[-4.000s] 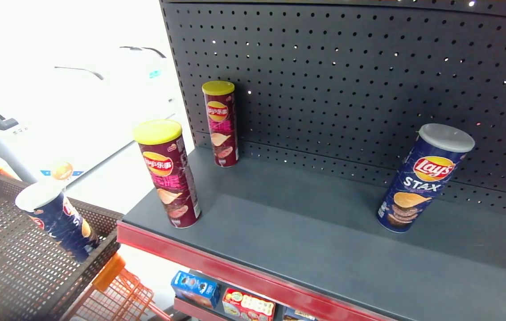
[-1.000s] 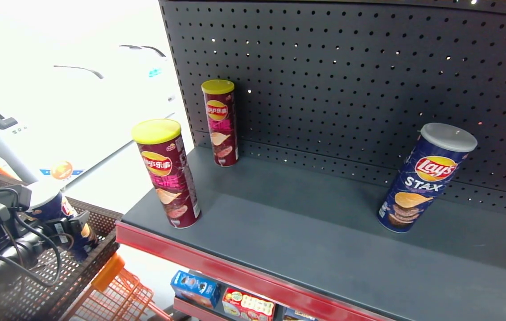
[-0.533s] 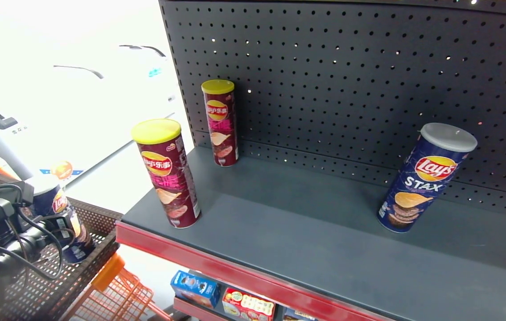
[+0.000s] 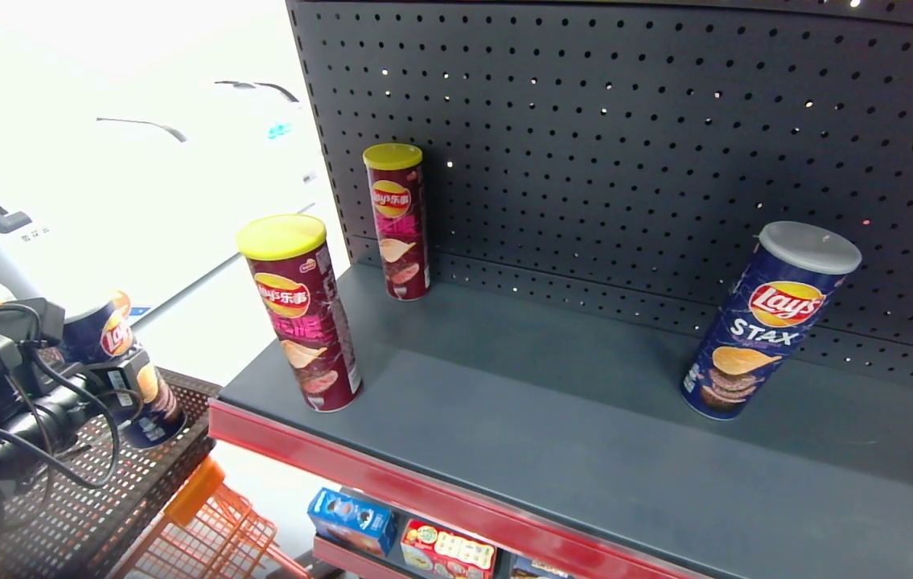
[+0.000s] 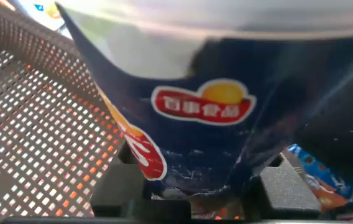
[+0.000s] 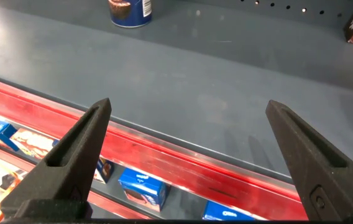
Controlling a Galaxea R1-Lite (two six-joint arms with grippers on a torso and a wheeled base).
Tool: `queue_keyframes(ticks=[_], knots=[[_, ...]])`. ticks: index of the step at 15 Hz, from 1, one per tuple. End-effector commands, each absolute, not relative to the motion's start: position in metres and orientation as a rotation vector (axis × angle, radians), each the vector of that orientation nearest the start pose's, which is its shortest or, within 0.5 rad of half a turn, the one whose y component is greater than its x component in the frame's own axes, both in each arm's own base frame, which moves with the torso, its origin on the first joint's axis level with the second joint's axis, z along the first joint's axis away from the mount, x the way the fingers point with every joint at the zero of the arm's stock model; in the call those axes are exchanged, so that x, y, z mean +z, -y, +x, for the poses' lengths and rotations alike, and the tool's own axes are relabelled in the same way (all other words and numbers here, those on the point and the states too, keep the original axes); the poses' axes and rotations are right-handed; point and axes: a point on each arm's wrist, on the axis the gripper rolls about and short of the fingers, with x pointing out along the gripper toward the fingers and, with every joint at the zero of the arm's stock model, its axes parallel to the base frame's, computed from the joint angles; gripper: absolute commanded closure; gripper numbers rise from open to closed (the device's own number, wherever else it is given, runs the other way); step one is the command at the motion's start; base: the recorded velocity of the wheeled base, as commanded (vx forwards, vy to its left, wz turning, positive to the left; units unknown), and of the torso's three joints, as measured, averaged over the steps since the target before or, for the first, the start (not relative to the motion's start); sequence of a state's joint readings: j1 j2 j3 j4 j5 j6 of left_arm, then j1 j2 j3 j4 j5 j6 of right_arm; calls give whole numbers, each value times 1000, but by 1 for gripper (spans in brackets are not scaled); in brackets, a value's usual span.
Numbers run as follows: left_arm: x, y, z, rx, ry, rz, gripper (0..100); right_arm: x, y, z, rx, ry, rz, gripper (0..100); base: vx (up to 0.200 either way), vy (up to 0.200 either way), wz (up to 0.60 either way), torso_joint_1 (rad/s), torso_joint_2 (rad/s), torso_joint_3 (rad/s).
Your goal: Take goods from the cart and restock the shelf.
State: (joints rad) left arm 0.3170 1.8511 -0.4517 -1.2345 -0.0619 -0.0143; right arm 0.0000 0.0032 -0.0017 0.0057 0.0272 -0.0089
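Left tool point(image 4: 122, 374) clamped on the blue can point(image 5: 214, 124), tilted over the cart point(image 4: 62, 515); right tool point(image 6: 189, 162) spread wide, hovering at the shelf point(image 6: 226, 81) front.

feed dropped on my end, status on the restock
Left gripper shut on blue can, over cart. Right gripper open, at shelf front edge. Maroon can stands near shelf's left front corner.
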Motion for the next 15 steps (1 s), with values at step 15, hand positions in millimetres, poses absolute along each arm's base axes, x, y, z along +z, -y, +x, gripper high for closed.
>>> queue_keyframes(ticks=[15], knots=[[213, -21, 195, -84, 20, 23, 100, 75, -1, -23, 28, -9, -9, 0, 0, 0, 0, 0, 0, 0]])
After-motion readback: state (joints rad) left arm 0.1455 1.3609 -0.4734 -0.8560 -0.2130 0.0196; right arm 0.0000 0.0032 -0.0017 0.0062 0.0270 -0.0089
